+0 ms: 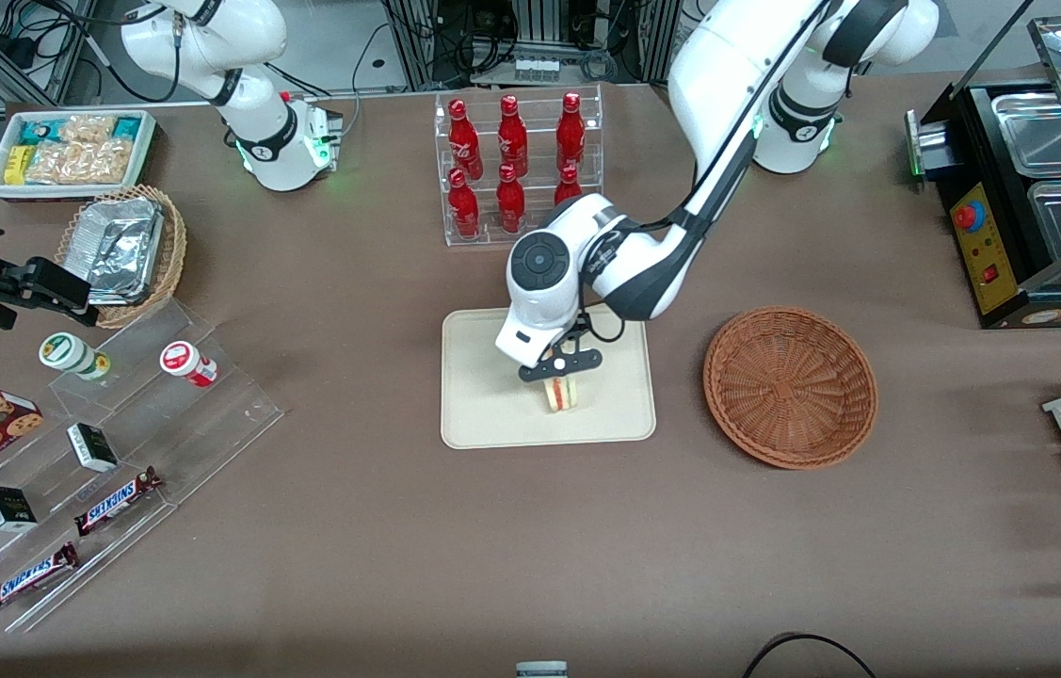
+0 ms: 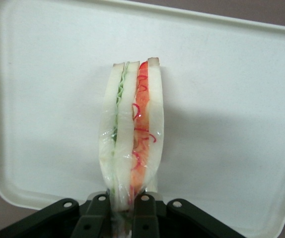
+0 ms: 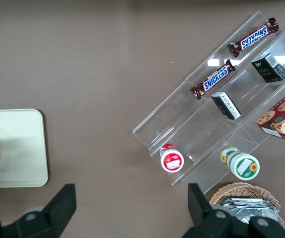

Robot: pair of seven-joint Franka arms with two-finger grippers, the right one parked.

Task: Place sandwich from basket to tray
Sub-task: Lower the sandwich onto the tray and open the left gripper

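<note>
gripping the sandwich [image 1: 562,394] upright, the pincer [image 1: 560,369] hangs over the cream tray [image 1: 483,414] on the counter [image 1: 398,527] in the front view, with the reddish-brown basket [image 1: 789,386] well apart toward the working arm's end. left wrist view: black fingers [image 2: 145,218] clamp the sandwich's end over the tray [image 2: 232,74], filling edge showing. right wrist view: tray [image 3: 18,163] corner only, sandwich barely seen at its edge.

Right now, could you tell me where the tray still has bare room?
The hand grips the sandwich over the tray, near its middle. The strip toward the parked arm's end is bare, as is the part nearest the cola bottles.
</note>
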